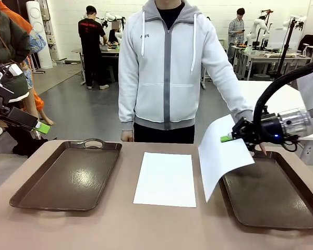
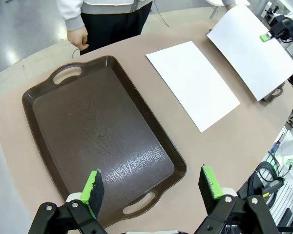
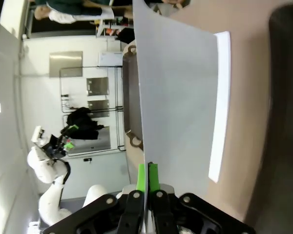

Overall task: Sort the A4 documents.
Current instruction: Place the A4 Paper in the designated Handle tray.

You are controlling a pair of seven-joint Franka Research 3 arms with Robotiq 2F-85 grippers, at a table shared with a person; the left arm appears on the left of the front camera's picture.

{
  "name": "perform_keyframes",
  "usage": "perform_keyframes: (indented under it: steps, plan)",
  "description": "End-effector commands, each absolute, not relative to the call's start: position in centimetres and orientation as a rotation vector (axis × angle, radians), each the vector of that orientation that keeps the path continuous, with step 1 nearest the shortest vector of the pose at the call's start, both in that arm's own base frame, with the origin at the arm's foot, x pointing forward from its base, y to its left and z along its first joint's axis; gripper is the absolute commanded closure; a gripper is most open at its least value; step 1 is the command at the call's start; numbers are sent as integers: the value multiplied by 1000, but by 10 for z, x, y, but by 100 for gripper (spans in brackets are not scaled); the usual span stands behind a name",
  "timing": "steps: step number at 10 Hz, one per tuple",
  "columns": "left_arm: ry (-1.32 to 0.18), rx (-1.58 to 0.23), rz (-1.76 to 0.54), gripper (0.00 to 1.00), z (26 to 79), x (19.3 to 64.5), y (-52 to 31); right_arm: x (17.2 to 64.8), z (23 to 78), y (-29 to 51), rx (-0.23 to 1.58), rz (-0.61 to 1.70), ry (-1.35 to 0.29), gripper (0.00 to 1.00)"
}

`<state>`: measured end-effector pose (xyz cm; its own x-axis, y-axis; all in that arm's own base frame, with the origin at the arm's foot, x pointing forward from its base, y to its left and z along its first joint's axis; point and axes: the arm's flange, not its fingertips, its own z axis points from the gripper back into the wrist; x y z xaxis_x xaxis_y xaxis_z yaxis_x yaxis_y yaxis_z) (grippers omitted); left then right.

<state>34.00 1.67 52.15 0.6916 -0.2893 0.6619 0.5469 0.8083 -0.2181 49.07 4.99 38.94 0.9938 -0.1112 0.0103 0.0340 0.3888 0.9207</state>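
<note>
**Front view: right gripper (image 1: 230, 136) pinching one A4 sheet (image 1: 221, 156) over right tray (image 1: 271, 200)**

You're seeing the right gripper coming in from the R side w/ its green pads pressed together on the sheet's upper edge. The sheet is hanging tilted, drooping across the right tray's L rim, not lying in it. Can't tell whether its lowest corner is touching anything.

A second A4 sheet (image 1: 165, 178) is lying flat on the table (image 1: 146, 229) btwn the two trays, touching neither. The left tray (image 1: 68, 179) is sitting well to the L, its bare brown floor showing.

The person is standing at the far edge. One hand (image 1: 127, 136) is hanging just beyond the left tray's far handle. The other arm is reaching toward the right gripper, w/ that hand mostly hidden behind it.

Right wrist view: you're looking along both fingers clamping the sheet edge.

Left wrist view: the left gripper (image 2: 151, 187) is hovering above the left tray's near end, fingers spread wide apart.
</note>
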Motion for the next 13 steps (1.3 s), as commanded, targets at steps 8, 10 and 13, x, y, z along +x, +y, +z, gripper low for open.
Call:
perform_keyframes:
  steps: [8, 10, 13]
  plan:
    - [-655, -434, -484, 0, 521, 340, 17, 478, 311, -47, 1123, 40, -24, 99]
    - [-655, -434, -484, 0, 521, 340, 17, 487, 303, -55, 1077, 53, -12, 99]
    - [-655, -434, -484, 0, 521, 340, 17, 503, 308, -70, 904, 76, 19, 99]
